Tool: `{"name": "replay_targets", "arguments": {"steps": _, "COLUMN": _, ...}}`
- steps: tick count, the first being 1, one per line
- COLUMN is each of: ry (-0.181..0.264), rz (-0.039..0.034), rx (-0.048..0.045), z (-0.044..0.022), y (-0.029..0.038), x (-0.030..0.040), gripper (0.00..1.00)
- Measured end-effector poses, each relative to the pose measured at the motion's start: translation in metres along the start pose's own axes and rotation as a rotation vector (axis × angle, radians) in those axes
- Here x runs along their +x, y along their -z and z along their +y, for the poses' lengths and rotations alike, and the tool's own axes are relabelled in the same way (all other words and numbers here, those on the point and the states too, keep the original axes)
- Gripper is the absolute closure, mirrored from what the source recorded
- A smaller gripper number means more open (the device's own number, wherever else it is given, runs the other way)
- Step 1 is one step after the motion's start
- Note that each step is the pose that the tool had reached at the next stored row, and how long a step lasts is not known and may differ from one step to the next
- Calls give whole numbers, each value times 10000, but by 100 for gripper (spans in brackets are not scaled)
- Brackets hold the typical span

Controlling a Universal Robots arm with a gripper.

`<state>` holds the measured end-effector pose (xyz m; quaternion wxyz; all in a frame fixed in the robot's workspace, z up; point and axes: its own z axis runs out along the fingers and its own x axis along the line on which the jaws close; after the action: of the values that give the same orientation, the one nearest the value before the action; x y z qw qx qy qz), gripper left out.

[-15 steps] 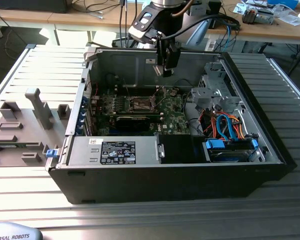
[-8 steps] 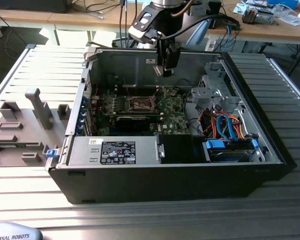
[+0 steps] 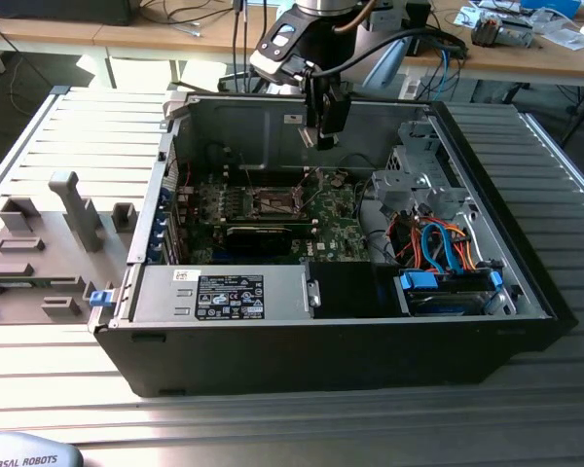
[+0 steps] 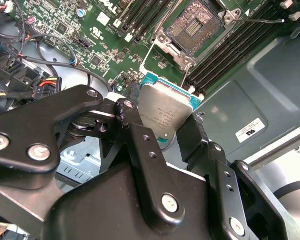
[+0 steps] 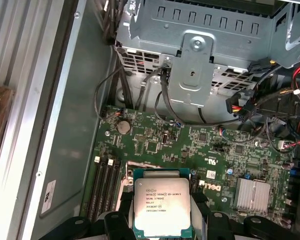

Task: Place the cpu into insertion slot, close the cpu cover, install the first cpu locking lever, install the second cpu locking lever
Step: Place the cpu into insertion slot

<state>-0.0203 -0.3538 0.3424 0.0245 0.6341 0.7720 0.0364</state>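
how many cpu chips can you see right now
1. The cpu is held in the gripper, above the motherboard. The socket is bare, with no chip in it. Others may be hidden from these views.

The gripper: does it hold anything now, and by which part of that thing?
The gripper holds the cpu, pinched at two opposite side edges, in the air over the motherboard.
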Motion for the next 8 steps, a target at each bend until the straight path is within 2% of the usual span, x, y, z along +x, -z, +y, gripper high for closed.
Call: {"name": "replay_targets", "arguments": {"steps": 8, "ry": -65, "rz": -5, "rx": -1, "z": 0, "y": -4, "x": 0, "gripper": 46}}
